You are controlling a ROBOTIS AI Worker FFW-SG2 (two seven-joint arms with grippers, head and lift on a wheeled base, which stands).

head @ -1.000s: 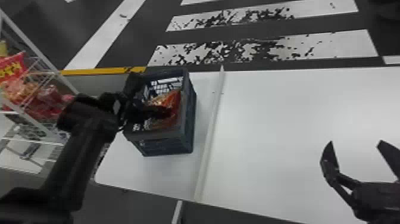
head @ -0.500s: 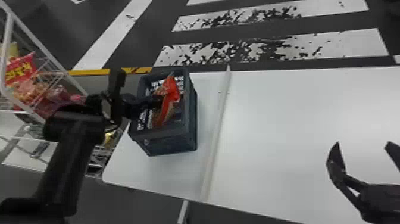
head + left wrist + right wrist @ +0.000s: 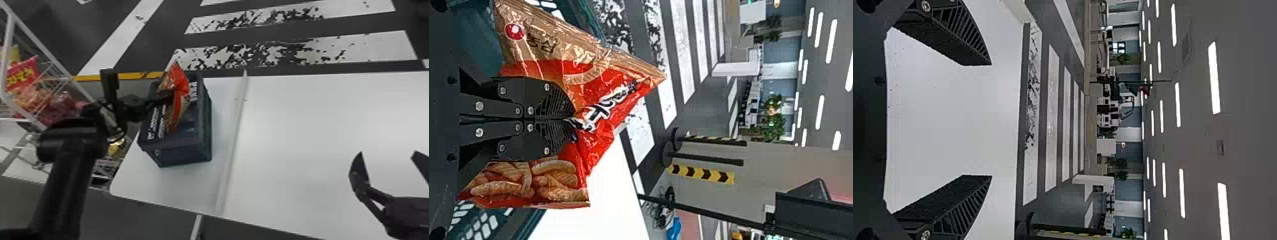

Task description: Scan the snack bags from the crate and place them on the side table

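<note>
My left claw is pinched on the snack bag mid-body, at the crate mouth.
Likely light, soft, slick film, crushable contents: I'd squeeze gently, regrip by an end seam. My right claw: spread wide, empty.

The place was a large indoor hall, with something of a shop about it; whether it was a real shop or a test area could not be told. A dark floor ran across the top of the head view, painted with white crosswalk stripes; a wire rack of bagged snacks stood at the left edge, beside a white worktop. The wrist views showed long strip lights in rows on a grey ceiling, green plants and a yellow-and-black chevron panel.
</note>
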